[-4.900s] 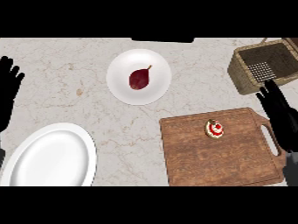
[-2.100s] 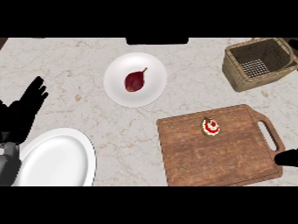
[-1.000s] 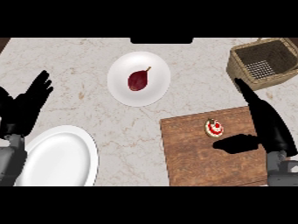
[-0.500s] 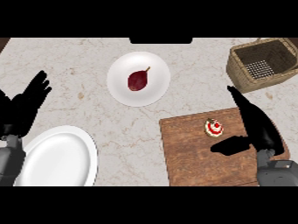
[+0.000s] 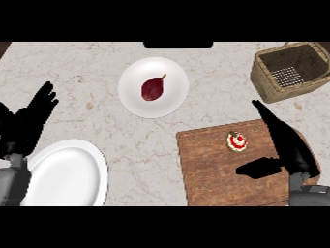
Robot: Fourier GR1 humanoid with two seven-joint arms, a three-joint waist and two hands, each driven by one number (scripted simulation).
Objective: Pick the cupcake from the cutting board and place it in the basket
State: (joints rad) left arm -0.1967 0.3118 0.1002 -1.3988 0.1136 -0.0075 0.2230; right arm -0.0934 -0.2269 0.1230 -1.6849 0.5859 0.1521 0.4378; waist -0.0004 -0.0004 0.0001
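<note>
The cupcake [image 5: 236, 141] sits on the cutting board [image 5: 217, 179], near its far edge. The right hand [image 5: 285, 147] hovers just beside it, fingers straight and thumb spread, apparently ready to grasp. The basket [image 5: 293, 70] lies beyond the board.

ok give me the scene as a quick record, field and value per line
cupcake: on cutting board, not held
right hand: open, over the board, beside the cupcake
left hand: open, resting at the view's left
basket: far right on the counter, nothing visible inside
small plate: holds a dark red fruit
large plate: near left
</note>
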